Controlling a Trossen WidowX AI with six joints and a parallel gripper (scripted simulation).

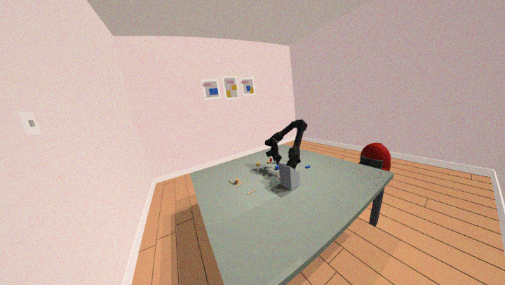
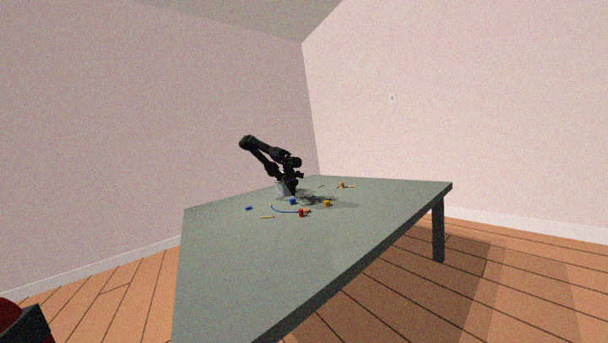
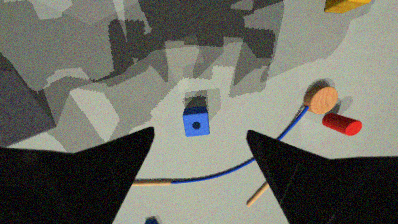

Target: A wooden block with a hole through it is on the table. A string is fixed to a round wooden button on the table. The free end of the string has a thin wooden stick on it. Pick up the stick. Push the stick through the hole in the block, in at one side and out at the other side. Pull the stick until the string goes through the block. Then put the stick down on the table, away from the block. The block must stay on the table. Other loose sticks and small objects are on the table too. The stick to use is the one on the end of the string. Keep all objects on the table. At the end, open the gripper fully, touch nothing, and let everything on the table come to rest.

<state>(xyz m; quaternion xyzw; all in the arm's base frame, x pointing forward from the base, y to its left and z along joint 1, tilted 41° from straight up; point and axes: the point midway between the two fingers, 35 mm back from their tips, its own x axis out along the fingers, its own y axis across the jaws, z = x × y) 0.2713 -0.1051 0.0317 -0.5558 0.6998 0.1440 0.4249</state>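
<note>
The block (image 1: pixel 277 167) (image 2: pixel 292 201) (image 3: pixel 196 125) is a small blue cube standing on the table; a dark hole shows in its face in the wrist view. The round wooden button (image 2: pixel 306 210) (image 3: pixel 324 100) lies right of it in the wrist view. The blue string (image 2: pixel 281 211) (image 3: pixel 220 176) curves from the button past the block to the thin wooden stick (image 2: pixel 270 205) (image 3: pixel 155 183), partly hidden behind the left finger. The string passes outside the block. My gripper (image 1: pixel 278 161) (image 2: pixel 294 193) (image 3: pixel 201 133) is open and empty, above the table near the block.
A red cylinder (image 2: pixel 301 212) (image 3: pixel 340 123) lies by the button. A loose stick (image 2: pixel 267 217) (image 3: pixel 257 194), a yellow object (image 1: pixel 257 164) (image 2: pixel 327 204) and a blue piece (image 1: pixel 307 166) (image 2: pixel 248 208) lie around. A tall grey box (image 1: pixel 289 177) stands beside the arm's base. Another round wooden piece (image 1: pixel 236 181) (image 2: pixel 341 185) has sticks beside it.
</note>
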